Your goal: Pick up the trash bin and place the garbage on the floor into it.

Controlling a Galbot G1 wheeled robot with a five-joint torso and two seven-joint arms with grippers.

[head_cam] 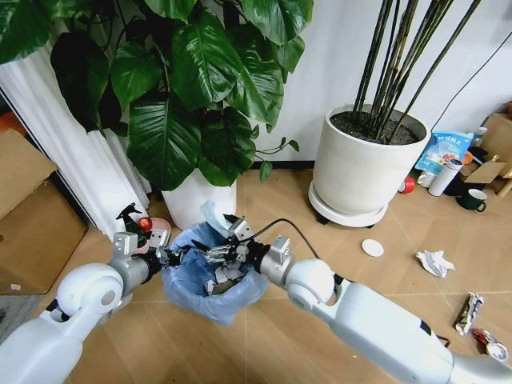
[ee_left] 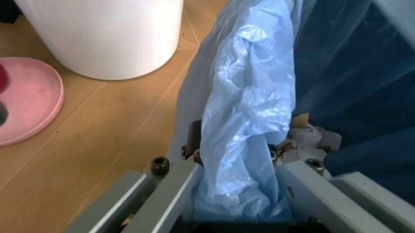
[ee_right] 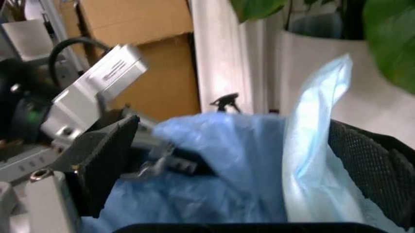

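The trash bin [head_cam: 210, 282] sits low in front of the robot, between its two forearms and just before the white pot [head_cam: 200, 200] of the broad-leaved plant [head_cam: 192, 80]; its light blue bag [head_cam: 188, 276] is folded over the rim and hides most of the bin's wall, while the contents show as pale crumpled scraps too tangled to sort out; the left gripper [head_cam: 172, 256] is at the bin's near-left rim, and in the left wrist view its two grey fingers [ee_left: 162, 194] stand close on either side of the bagged rim [ee_left: 243, 145], clamped on it, though their tips are buried under the plastic; the right gripper [head_cam: 222, 253] hangs over the bin's mouth, its fingers lost against the scraps and the bag in the head view, and in the right wrist view one dark padded finger [ee_right: 104, 165] and a dark mesh edge [ee_right: 372, 165] frame the bag, but it is wide open and grips nothing; on the floor [head_cam: 320, 264] well to the right lie a crumpled white paper wad [head_cam: 434, 262], a long silvery wrapper [head_cam: 469, 312] and, cut off at the frame's edge, a small red wrapper [head_cam: 488, 342]; a pink dish [ee_left: 26, 102] lies beside the white pot.
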